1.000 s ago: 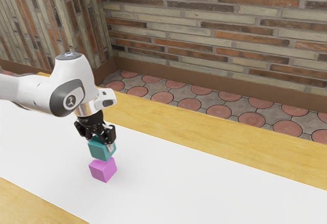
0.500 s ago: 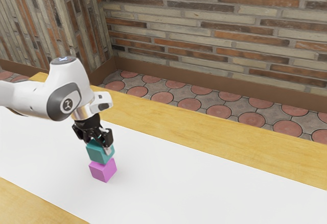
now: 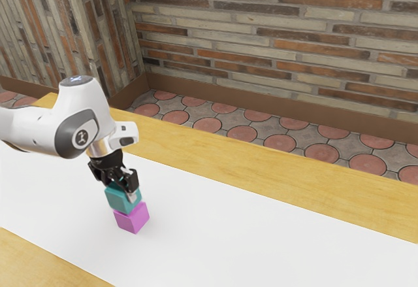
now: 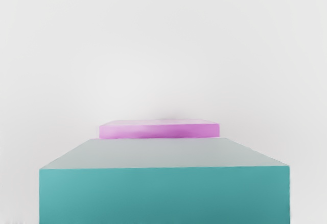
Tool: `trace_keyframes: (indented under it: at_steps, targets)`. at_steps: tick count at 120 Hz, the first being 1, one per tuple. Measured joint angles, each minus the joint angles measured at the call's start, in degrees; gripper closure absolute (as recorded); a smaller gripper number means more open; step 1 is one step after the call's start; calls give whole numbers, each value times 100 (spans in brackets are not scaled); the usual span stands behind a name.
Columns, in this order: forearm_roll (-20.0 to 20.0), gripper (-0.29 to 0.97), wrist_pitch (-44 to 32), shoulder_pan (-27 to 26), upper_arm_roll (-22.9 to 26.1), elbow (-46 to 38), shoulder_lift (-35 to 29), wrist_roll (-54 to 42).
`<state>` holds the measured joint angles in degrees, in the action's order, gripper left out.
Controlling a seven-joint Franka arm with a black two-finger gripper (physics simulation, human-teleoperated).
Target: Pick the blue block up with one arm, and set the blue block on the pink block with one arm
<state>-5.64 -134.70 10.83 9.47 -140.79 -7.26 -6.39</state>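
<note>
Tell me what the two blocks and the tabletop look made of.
The blue block looks teal, matte and uniform with crisp edges: painted wood or hard plastic, can't tell which. The pink block has the same flat finish. The table shows wood grain, under a plain white matte sheet.

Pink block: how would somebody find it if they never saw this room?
Look at the long white strip on the wooden table. Near the white robot arm, two blocks sit one above the other. The pink block is the bottom one, under the blue-green block the gripper holds.
</note>
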Motion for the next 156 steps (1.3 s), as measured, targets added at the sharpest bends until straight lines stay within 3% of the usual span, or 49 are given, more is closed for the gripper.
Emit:
trace_keyframes:
  at_steps: [156]
  targets:
    - [15, 31, -3, 13, -64, 3, 41, 371]
